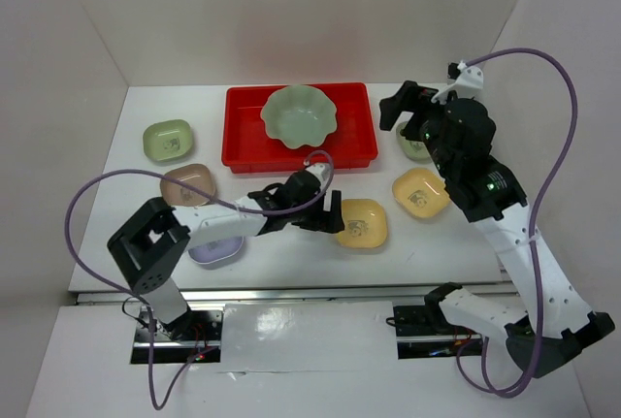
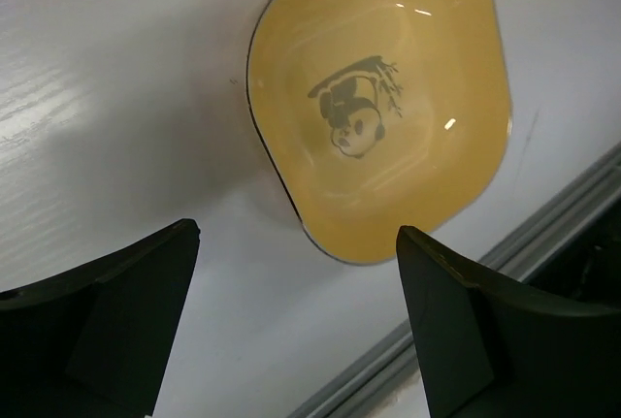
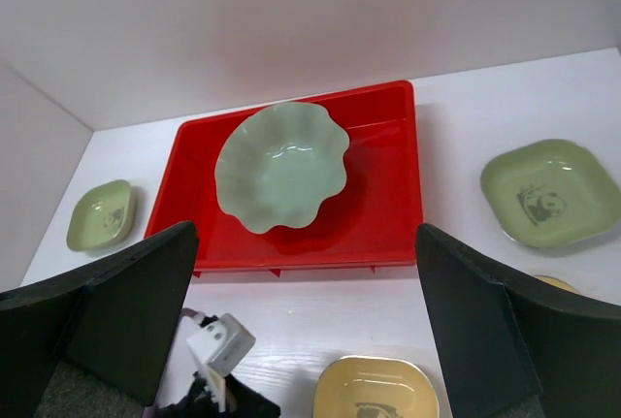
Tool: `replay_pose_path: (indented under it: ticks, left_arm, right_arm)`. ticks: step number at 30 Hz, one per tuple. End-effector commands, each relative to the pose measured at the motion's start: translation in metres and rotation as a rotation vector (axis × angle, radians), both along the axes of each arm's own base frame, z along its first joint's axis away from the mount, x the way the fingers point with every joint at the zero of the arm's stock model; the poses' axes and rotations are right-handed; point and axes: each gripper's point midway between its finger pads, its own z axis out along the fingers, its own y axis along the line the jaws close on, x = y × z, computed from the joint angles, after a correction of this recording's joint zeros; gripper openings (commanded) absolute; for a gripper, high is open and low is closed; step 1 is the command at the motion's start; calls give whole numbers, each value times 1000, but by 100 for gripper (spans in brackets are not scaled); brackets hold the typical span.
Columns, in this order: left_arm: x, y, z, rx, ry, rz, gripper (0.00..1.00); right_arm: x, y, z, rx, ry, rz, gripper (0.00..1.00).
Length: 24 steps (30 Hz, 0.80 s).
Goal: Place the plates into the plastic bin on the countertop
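Near the front edge of the counter (image 1: 281, 255), the left gripper (image 1: 330, 212) reaches low, jaws spread, just beside a yellow dish (image 1: 361, 222). The right gripper (image 1: 396, 108) is raised and also spread beside the red bin (image 1: 245, 151), which holds only the pale-green scalloped dish (image 1: 299, 114).

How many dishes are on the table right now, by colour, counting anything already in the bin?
Pale-green scalloped dish, in the red bin: 1
Yellow dishes: 2
Olive-green dishes: 2
Tan-brown dish: 1
Lavender dish: 1
Total: 7
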Motion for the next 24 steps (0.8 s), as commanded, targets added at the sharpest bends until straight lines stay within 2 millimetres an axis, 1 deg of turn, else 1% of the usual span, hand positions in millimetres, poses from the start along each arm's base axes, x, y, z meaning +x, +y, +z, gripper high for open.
replay_pose_path:
  ticks: [1,3,4,5,6,7,8,9,10,11,12,13,14,15,16,17,18,19,20,21,22,23,24]
  left_arm:
    - [24,-14,-4,14,-51,75,95]
    - [33,-14,-10,49,-48,108,91]
    - [36,-14,-14,67,-45,117,91]
    - [33,-18,-24,83,-34,105,89]
    - [37,-18,-25,90,-42,116,88]
    - [34,-17,-30,113,-40,119,86]
    - [37,-18,-31,117,-47,127,84]
    - [33,-16,-42,151,-34,125,82]
    - [39,-17,-39,153,-43,146,79]
    - [38,-14,-45,174,-37,151,77]
    - [35,-18,-47,181,-33,140,75]
    - [39,-18,-51,196,-32,163,73]
    - [36,-21,-49,199,-31,154,69]
    - [33,-20,-55,227,-24,151,61]
    - [35,-20,-52,227,-25,164,51]
    - [30,-21,-53,234,-22,154,41]
    - [32,-20,-53,240,-29,162,31]
    - [30,-18,-51,239,-16,174,19]
    - [26,-14,-50,250,-2,180,0]
    - [25,-12,-40,241,-7,181,0]
    - [19,-11,-36,237,1,183,0]
    - [13,-2,-35,250,17,204,0]
    - [11,-3,-11,211,-7,212,0]
  right_arm:
    - [-13,-14,4,-31,-9,-35,100]
    - [-17,-14,11,-21,-26,-26,100]
    - [-18,-11,9,-25,-18,-17,100]
    - [-18,-11,9,-25,-18,-17,100]
    - [-21,-11,12,-19,-27,-8,100]
    - [-20,-10,11,-19,-29,-8,100]
    - [-20,-10,11,-19,-29,-8,100]
    - [-23,-10,14,-14,-36,1,100]
    - [-22,-10,10,-18,-28,1,100]
    - [-22,-9,12,-14,-36,1,100]
    - [-22,-8,12,-13,-36,12,100]
    - [-22,-8,12,-13,-36,12,100]
    - [-22,-8,12,-13,-36,12,100]
    - [-22,-8,12,-13,-36,12,100]
    - [-22,-8,12,-13,-36,12,100]
    - [-22,-9,12,-14,-36,1,100]
    - [-25,-11,15,-9,-46,1,100]
    - [-25,-11,15,-21,-48,2,100]
    - [-23,-15,13,-34,-51,-17,100]
    - [-22,-16,13,-35,-51,-26,100]
    - [-22,-16,13,-35,-51,-26,100]
    - [-22,-19,11,-40,-44,-38,100]
    - [-23,-19,15,-36,-52,-38,100]
